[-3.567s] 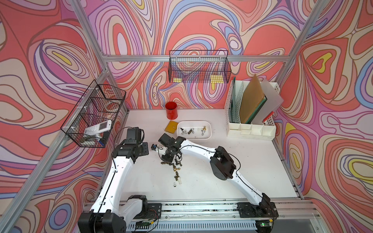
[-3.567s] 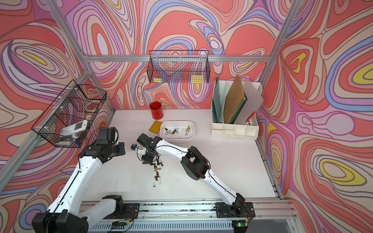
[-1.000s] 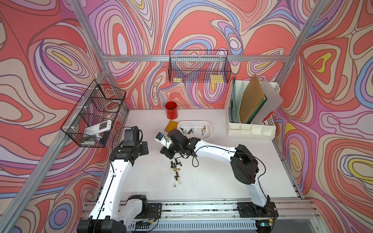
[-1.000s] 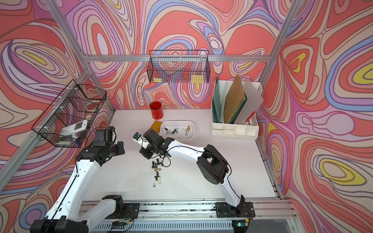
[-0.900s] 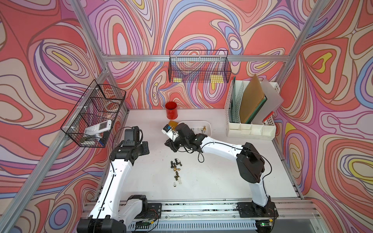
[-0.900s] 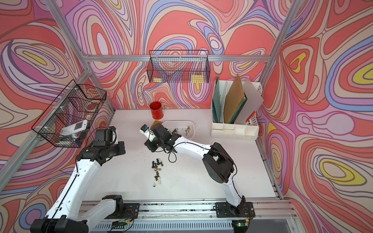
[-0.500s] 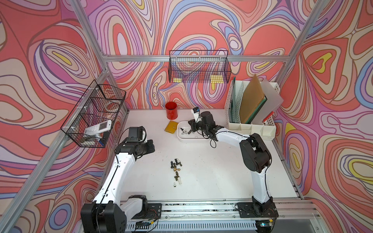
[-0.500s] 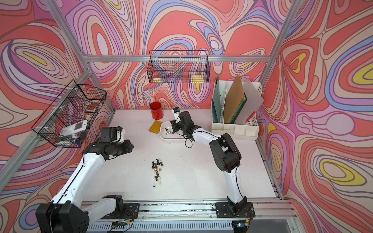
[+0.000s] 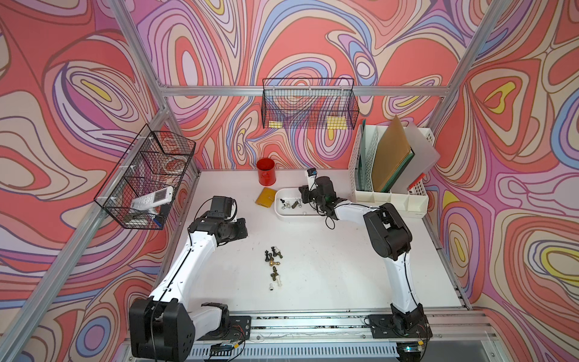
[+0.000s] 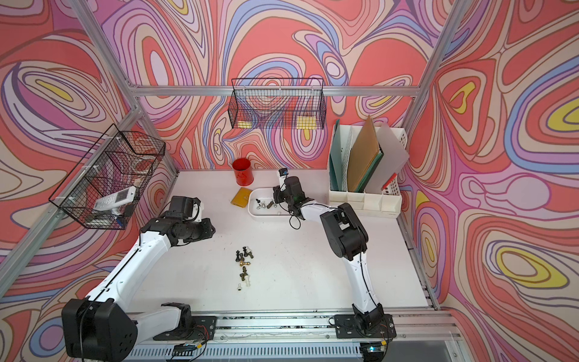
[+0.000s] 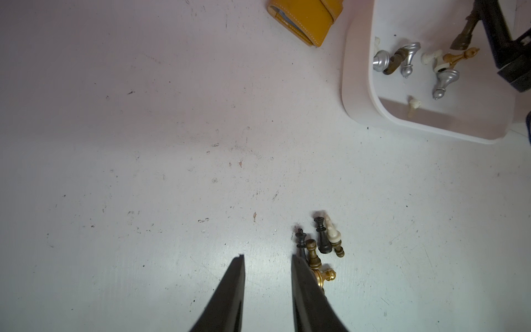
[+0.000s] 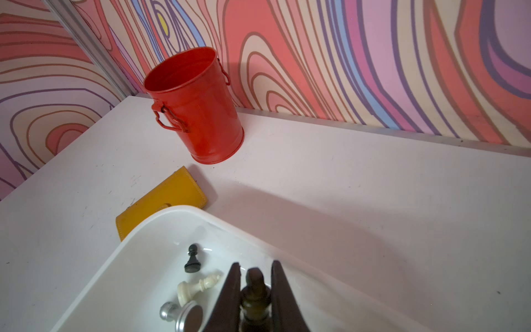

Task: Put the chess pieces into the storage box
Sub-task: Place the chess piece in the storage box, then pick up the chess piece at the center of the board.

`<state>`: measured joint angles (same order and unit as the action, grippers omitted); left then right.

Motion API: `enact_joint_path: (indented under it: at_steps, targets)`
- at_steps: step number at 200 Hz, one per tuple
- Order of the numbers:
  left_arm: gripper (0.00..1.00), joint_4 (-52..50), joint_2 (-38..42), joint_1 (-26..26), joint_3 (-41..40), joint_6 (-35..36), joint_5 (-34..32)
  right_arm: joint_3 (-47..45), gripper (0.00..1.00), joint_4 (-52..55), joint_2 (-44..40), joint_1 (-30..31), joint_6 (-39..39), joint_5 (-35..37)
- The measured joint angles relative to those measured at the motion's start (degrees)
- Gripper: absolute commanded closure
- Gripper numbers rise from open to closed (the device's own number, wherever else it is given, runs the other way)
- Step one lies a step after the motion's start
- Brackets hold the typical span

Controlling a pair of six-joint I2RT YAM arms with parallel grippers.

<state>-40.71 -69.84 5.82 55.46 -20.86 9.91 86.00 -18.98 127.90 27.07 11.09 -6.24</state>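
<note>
Across the white worktop point(image 9: 329, 266), the right tool point(image 12: 254, 266) has come from the loose dark and pale chess pieces point(image 9: 272, 260) to above the shallow white plastic storage box point(image 9: 291, 216). It is clamped on a dark bronze chess piece point(image 12: 255, 290): release due. Left tool point(image 11: 267, 255), parted and empty, hangs just beside the loose ones.

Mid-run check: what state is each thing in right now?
right end effector: shut on dark bronze piece, over storage box.
left end effector: open, empty, near loose pieces.
storage box: holds several pieces.
loose pieces: clustered on table.
red cup: upright.
yellow case: lying flat.
</note>
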Motion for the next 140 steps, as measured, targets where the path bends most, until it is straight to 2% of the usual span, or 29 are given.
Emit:
enact_joint_path:
  at_steps: [43,77,105,140]
  targets:
    - [0.66,0.3,-2.9,3.1,0.7,-0.7,-0.2,-1.0,0.69,-2.1,0.1,-0.9,0.6,-0.5]
    - [0.65,0.7,-3.5,6.1,0.7,-1.7,-1.1,-3.1,0.69,-3.0,-0.8,-0.9,0.6,-1.9]
    - [0.64,1.3,-3.5,9.3,0.6,-2.6,-1.6,-7.9,0.7,-3.4,-5.4,-0.8,1.4,-4.0]
    - [0.64,3.1,-4.6,12.8,-1.5,-4.4,-1.6,-13.6,0.71,-4.3,-15.7,-0.4,3.7,-6.3]
